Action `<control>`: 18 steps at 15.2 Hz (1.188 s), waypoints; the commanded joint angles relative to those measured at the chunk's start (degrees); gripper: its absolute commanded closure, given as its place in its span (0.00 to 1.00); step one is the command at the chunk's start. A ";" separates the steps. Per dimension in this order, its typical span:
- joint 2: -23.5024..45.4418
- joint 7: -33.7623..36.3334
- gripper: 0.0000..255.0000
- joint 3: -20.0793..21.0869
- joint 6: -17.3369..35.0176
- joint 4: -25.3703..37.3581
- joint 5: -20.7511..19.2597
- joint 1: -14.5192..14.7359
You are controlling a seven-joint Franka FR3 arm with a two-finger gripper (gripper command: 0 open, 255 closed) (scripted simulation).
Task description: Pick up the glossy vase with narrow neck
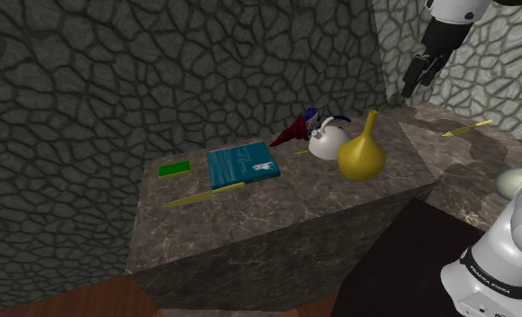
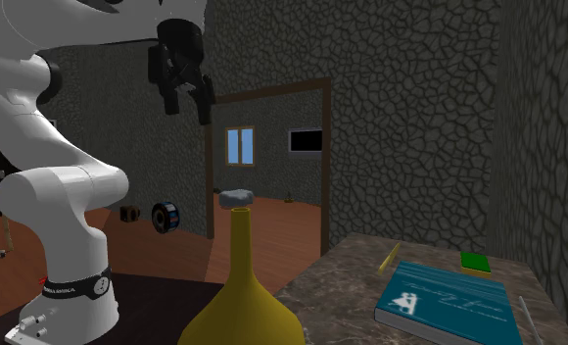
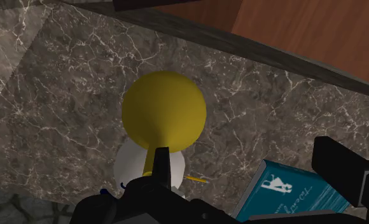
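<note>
I'm watching the black gripper (image 1: 418,77) hanging high in the air above the stone counter (image 1: 250,225), its two fingers standing well apart and gripping nothing. Far beneath it, the yellow vase (image 1: 361,153) is standing upright on the counter, round in the belly and narrow in the neck, untouched. A white kettle (image 1: 325,142) is sitting just beside the vase on the wall side, and something red (image 1: 291,132) is lying close against the kettle. Toward the shoulder view's left, a teal book (image 1: 243,166) is lying flat. A yellow pencil (image 1: 203,195) is resting along the book's near edge, and a small green block (image 1: 174,168) is sitting just beyond it. Another pencil (image 1: 466,129) is lying well apart, off toward the shoulder view's right
</note>
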 commanded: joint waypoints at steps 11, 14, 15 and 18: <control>16.88 -7.91 0.00 -9.00 13.79 1.64 0.01 0.03; 22.92 -10.72 0.00 -11.54 17.27 3.59 1.18 0.31; 25.01 -11.72 0.00 -12.37 18.32 4.39 1.72 0.44; 27.99 -13.16 0.00 -13.46 20.43 4.89 2.59 0.53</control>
